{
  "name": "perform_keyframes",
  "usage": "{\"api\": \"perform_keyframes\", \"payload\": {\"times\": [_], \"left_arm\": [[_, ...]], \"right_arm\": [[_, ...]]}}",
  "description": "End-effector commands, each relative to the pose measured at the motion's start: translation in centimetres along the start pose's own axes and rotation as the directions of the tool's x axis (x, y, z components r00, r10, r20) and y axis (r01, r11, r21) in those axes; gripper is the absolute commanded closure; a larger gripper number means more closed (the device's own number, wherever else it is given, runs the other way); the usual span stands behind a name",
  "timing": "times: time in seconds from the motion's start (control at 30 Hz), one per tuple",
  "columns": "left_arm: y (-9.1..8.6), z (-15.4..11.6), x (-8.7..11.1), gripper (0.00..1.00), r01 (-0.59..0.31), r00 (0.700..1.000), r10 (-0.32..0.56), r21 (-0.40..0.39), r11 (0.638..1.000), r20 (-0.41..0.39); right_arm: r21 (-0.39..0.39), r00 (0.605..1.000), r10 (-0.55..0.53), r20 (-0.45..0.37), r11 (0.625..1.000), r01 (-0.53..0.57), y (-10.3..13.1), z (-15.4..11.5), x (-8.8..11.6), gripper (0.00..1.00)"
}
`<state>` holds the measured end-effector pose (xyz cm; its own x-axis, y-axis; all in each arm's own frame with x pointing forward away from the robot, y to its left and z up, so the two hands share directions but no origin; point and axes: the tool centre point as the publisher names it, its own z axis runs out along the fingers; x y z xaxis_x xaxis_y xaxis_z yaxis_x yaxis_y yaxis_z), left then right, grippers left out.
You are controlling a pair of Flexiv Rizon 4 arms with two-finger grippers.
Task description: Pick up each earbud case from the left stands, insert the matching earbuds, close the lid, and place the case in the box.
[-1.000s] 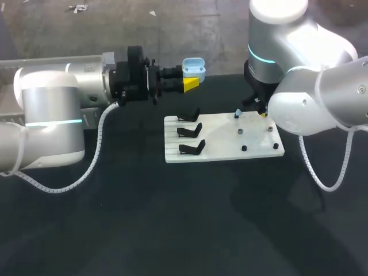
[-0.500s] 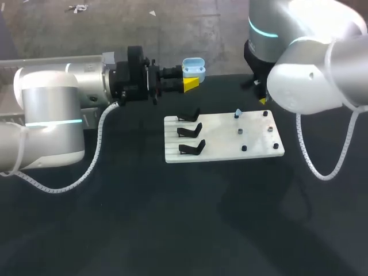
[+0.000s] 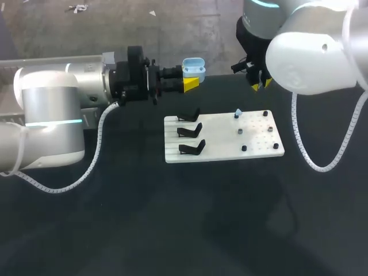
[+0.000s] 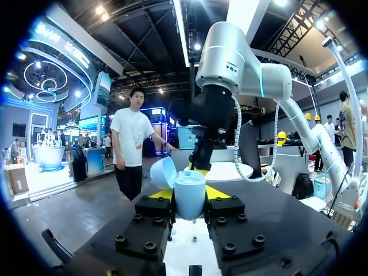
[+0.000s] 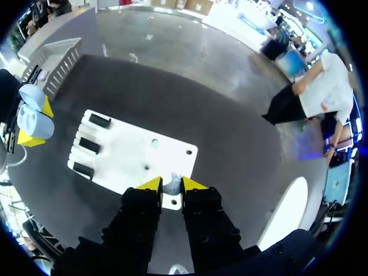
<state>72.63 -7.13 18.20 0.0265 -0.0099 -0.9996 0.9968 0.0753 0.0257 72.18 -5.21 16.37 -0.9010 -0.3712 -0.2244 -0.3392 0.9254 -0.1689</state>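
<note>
Black tabletop with a white board (image 3: 221,141) at its middle; both grippers hung above it, each holding a part.

The right gripper (image 5: 171,183) stood narrow, its yellow tips pinched on what looked like a small pale earbud (image 5: 171,186), high over the board's far right corner. The left gripper (image 4: 190,194) was clamped on the light blue case (image 4: 190,198), whose lid (image 4: 163,172) stood swung open, in the air beyond the board's far left corner. The step in hand seemed to be seating the earbud. It would go best with the left arm steady, the earbud lined up with its socket, clear of the lid, and let go only once seated. Another pale earbud (image 3: 237,112) sat on the board; the three black stands (image 3: 190,131) were bare.
</note>
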Motion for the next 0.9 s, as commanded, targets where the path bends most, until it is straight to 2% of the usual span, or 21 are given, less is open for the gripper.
{"api": "perform_keyframes", "payload": {"times": [0.03,0.43,0.47,0.5,0.6,0.63,0.67,0.73,0.83,0.87,0.9], "left_arm": [[-0.1,0.0,0.0,1.0,-0.001,1.0,0.001,-0.005,1.0,0.0],[-0.1,0.0,0.0,1.0,-0.001,1.0,0.001,-0.005,1.0,0.0],[-0.1,0.0,0.0,1.0,-0.001,1.0,0.001,-0.005,1.0,0.0],[-0.1,0.0,0.0,1.0,-0.001,1.0,0.001,-0.005,1.0,0.0],[-0.1,0.0,0.0,1.0,-0.001,1.0,0.001,-0.005,1.0,0.0],[-0.1,0.0,0.0,1.0,-0.001,1.0,0.001,-0.005,1.0,0.0],[-0.1,0.0,0.0,1.0,-0.001,1.0,0.001,-0.005,1.0,0.0],[-0.1,0.0,0.0,1.0,-0.001,1.0,0.001,-0.005,1.0,0.0],[-0.1,0.0,0.0,1.0,-0.001,1.0,0.001,-0.005,1.0,0.0],[-0.1,0.0,0.0,1.0,-0.001,1.0,0.001,-0.005,1.0,0.0],[-0.1,0.0,0.0,1.0,-0.001,1.0,0.001,-0.005,1.0,0.0]], "right_arm": [[0.006,1.0,0.001,0.012,1.0,-0.001,0.2,-0.6,0.7,1.0],[0.006,1.0,0.001,0.012,1.0,-0.001,0.2,-0.6,0.7,1.0],[0.036,0.998,0.054,0.024,0.998,-0.055,0.4,-0.8,0.6,1.0],[0.037,0.988,0.153,0.038,0.987,-0.154,0.4,-1.1,0.6,1.0],[0.056,0.952,0.299,0.064,0.952,-0.302,1.0,-1.9,0.6,1.0],[0.057,0.942,0.328,0.073,0.942,-0.332,1.3,-2.2,0.7,1.0],[0.092,0.932,0.355,0.066,0.928,-0.36,1.4,-2.3,0.7,1.0],[0.09,0.903,0.422,0.074,0.899,-0.428,1.9,-2.8,0.8,1.0],[0.094,0.844,0.533,0.063,0.838,-0.537,2.5,-3.4,1.0,1.0],[0.077,0.836,0.545,0.071,0.832,-0.549,2.8,-3.5,1.1,1.0],[0.095,0.81,0.583,0.064,0.805,-0.586,3.0,-3.7,1.1,1.0]]}}
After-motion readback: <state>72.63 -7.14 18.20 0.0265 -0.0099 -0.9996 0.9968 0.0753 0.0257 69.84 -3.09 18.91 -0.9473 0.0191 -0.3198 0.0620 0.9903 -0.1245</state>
